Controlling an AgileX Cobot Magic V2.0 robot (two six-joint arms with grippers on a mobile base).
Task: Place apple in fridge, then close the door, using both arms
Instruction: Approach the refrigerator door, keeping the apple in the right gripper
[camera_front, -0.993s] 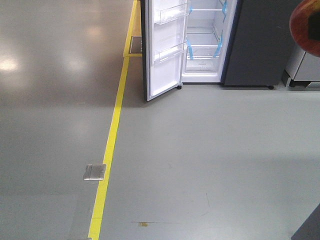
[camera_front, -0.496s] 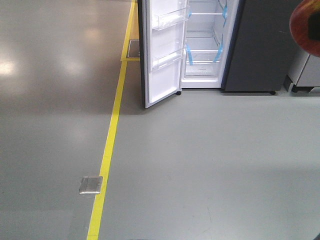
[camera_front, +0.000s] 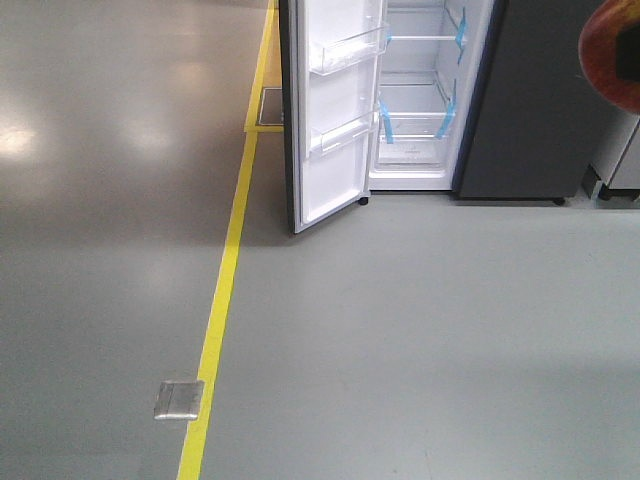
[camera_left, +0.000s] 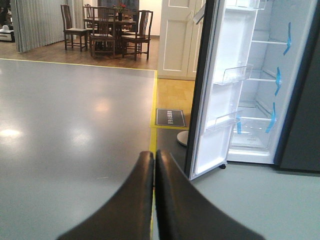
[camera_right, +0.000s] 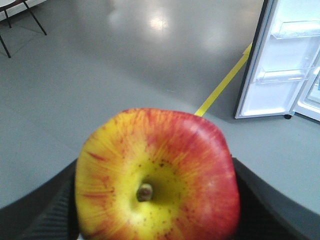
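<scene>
At the far left, the left gripper (camera_left: 153, 167) has its two dark fingers pressed together with only a hairline seam between them. It grips nothing and points out over the glossy grey floor (camera_front: 100, 200). A small metal floor plate (camera_front: 179, 399) lies just left of the yellow line (camera_front: 222, 300), which runs along the floor toward the fridge. Far back in the left wrist view stand a dark wooden dining table with chairs (camera_left: 107, 30), and nearer is a dark mat (camera_left: 170, 118) on a patch of wooden flooring. Right of the line, the door (camera_front: 335, 180) stands wide open, its white inner face carrying two clear plastic bins (camera_front: 347, 48), one above the other. Beside it the fridge (camera_front: 535, 110) shows a white interior with white shelves, blue tape strips (camera_front: 385, 125) at the shelf edges, and a dark grey outer side. Farthest right, the apple (camera_right: 160, 175) is well apart from the fridge, out over the floor. It is pinched by the right gripper (camera_right: 157, 200), whose black ribbed pads (camera_right: 47, 210) press on both its sides. Its stem dimple faces the wrist camera, yellow around the stem and red toward the rim. In the front view only a blurred red-and-yellow edge shows at the upper right border, probably the same apple.
</scene>
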